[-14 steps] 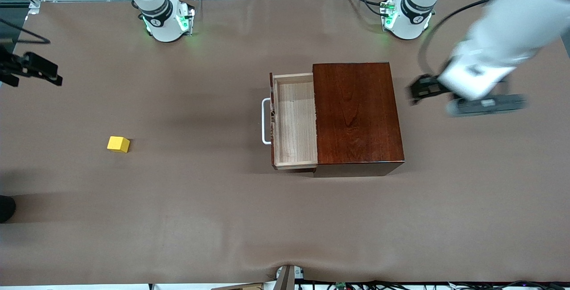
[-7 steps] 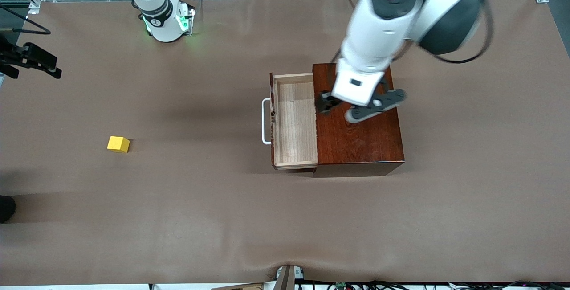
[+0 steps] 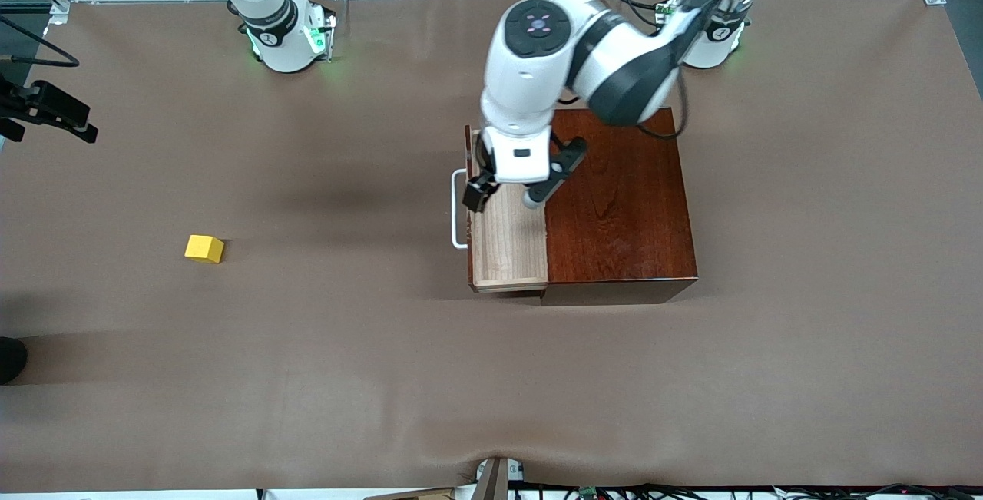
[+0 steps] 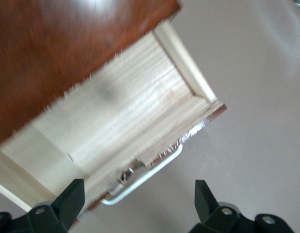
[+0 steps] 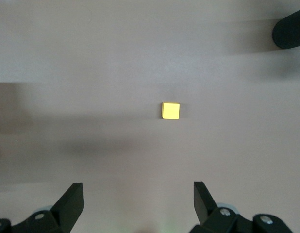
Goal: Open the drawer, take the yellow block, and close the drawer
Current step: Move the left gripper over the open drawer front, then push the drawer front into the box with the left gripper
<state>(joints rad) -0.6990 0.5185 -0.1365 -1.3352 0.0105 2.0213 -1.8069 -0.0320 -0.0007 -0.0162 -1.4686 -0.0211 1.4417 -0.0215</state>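
The dark reddish-brown box (image 3: 618,193) stands mid-table. Its pale-wood drawer (image 3: 507,243) is pulled out toward the right arm's end and is empty, with the white handle (image 3: 458,216) at its front. My left gripper (image 3: 479,194) is open and empty, over the drawer's front edge beside the handle. The left wrist view shows the drawer (image 4: 125,111), the handle (image 4: 145,174) and my open left gripper (image 4: 135,204). The yellow block (image 3: 204,248) lies on the table, well off toward the right arm's end. My right gripper (image 3: 54,110) waits open and high, with the block (image 5: 170,110) in its view.
A brown mat (image 3: 384,377) covers the table. A dark round object (image 3: 9,358) sits at the mat's edge at the right arm's end, nearer the front camera than the block, and shows in the right wrist view (image 5: 290,31). Cables and a fitting (image 3: 495,477) lie at the near edge.
My left arm has swung from its own end of the table across the box top to over the drawer's front edge. The right gripper drifted slightly. Drawer and block have not moved.
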